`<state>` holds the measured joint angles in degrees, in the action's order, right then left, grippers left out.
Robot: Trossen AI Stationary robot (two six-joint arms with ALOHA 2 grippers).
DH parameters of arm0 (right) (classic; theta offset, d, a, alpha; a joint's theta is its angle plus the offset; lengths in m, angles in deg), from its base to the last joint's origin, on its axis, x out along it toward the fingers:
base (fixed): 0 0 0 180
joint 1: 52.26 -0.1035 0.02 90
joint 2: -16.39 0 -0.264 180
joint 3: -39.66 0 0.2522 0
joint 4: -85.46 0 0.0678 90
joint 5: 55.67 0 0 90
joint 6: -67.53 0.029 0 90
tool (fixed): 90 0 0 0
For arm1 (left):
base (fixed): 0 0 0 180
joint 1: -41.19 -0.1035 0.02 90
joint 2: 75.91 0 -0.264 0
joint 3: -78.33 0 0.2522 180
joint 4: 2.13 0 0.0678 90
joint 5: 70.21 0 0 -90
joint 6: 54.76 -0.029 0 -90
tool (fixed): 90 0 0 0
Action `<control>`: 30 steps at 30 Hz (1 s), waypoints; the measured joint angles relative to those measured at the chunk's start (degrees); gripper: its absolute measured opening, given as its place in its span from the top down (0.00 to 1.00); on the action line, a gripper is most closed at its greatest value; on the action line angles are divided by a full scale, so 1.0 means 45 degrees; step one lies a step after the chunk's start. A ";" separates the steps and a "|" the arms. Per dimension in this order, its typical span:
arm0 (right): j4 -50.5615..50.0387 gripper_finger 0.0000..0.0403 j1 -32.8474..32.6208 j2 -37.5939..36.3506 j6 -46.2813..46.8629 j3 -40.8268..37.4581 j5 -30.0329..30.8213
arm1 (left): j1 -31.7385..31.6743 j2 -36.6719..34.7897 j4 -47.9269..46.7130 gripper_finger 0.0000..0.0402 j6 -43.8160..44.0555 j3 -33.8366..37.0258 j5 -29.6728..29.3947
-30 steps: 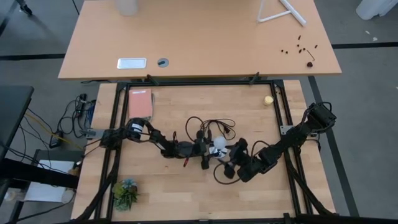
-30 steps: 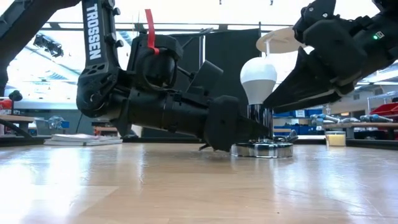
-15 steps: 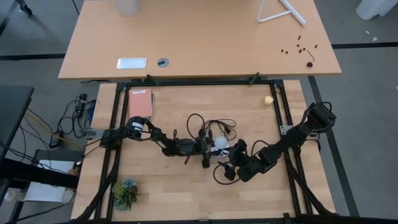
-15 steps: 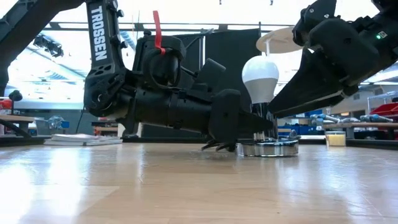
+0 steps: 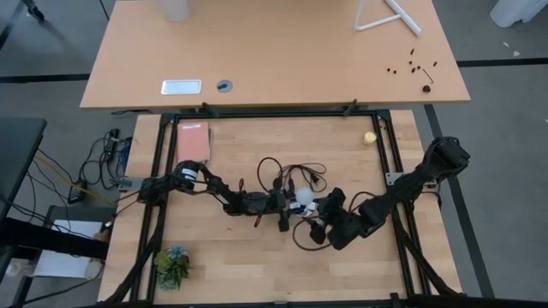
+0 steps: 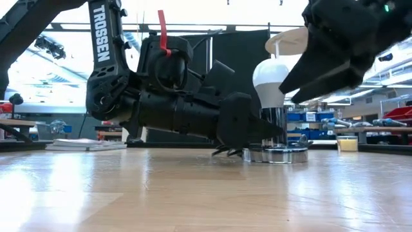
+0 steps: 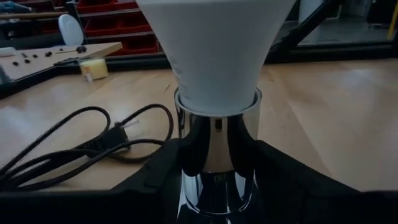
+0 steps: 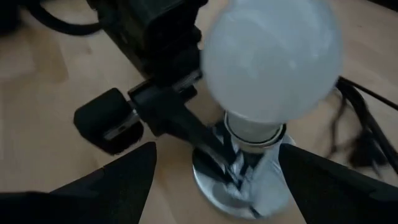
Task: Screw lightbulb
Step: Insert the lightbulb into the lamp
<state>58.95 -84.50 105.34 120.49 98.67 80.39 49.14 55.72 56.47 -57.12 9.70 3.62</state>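
Observation:
The white lightbulb (image 6: 270,80) stands upright with its base in the shiny silver socket (image 6: 275,153), whose disc rests on the wooden table. My left gripper (image 7: 217,180) lies low on the table's left side of the socket and is shut on its chrome stem. My right gripper (image 8: 214,180) hovers open on the right of the bulb (image 8: 270,62), slanting down toward it. Its fingers stand apart on either side of the bulb without touching it. In the high view both grippers meet at the bulb (image 5: 305,198) in the table's middle. My left gripper pinches the socket's upright chrome stem (image 7: 217,146), just under the bulb, between its two fingers. The fingers come level from the table's left and lie across the stem. The socket stands upright with its disc base (image 6: 277,154) on the table.
The socket's black cord (image 5: 287,171) loops on the table behind the grippers. A small yellow candle in a glass jar stands at the far right, a pink book (image 5: 193,143) at the far left, and a small plant (image 5: 173,265) at the near left.
My right gripper has gone up from beside the bulb's neck to the height of the globe, with its fingers still apart. The bulb and socket stay upright where they were.

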 joint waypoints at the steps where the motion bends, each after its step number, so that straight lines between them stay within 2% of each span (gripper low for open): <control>1: -0.1305 0.14 0.0044 0.0000 0.0422 0.0589 -0.0249 | -0.0001 0.0000 -0.0064 0.57 0.0023 0.0000 -0.0084; 5: -0.5312 0.14 0.0601 -0.0009 0.1411 0.2844 -0.1813 | 0.0004 -0.0005 -0.0203 0.57 0.0041 -0.0019 -0.0317; 12: -0.8196 0.14 0.2392 -0.0010 0.1975 0.4955 -0.4831 | 0.0009 -0.0010 -0.0243 0.58 0.0036 -0.0019 -0.0619; 20: -0.8272 0.14 0.3455 -0.0010 0.2127 0.5185 -0.6131 | 0.0018 -0.0010 -0.0228 0.58 0.0194 -0.0019 -0.0791; 30: -0.8050 0.14 0.3642 0.0275 0.2107 0.5318 -0.6502 | 0.0009 -0.0010 -0.0248 0.58 0.0250 -0.0018 -0.0780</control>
<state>22.73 -68.12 106.58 129.98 122.60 51.13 49.18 55.68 55.36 -56.00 9.62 0.10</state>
